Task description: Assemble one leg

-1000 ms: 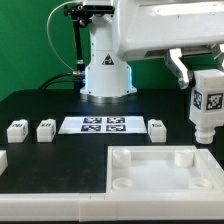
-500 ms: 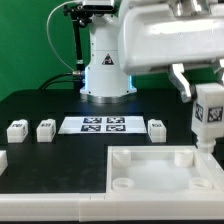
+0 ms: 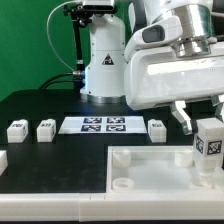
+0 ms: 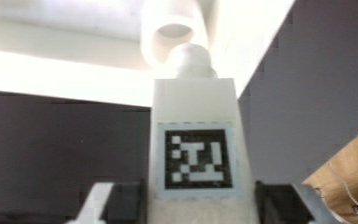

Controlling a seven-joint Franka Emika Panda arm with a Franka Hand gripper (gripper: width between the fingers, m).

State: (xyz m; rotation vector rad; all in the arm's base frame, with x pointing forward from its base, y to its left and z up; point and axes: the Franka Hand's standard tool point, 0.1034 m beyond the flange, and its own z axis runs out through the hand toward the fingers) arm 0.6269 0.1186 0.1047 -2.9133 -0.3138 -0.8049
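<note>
My gripper (image 3: 205,112) is shut on a white leg (image 3: 208,143) with a square marker tag on its face. I hold it upright at the exterior view's right, its lower end right at the near right corner of the large white tray-like piece (image 3: 150,160). In the wrist view the leg (image 4: 197,130) fills the middle between my fingers (image 4: 112,200), its narrow tip pointing at a round socket (image 4: 172,38) of the white piece. Three more legs lie on the black table: two at the left (image 3: 17,129) (image 3: 45,129) and one beside the marker board (image 3: 156,128).
The marker board (image 3: 104,125) lies flat at the middle back. The robot base (image 3: 105,65) stands behind it. A white block (image 3: 2,160) sits at the left edge, and a white ledge (image 3: 50,208) runs along the table's front.
The arm has come down and forward with the leg, which dropped from above the tray's right corner to just at it. The arm body now covers more of the view.
</note>
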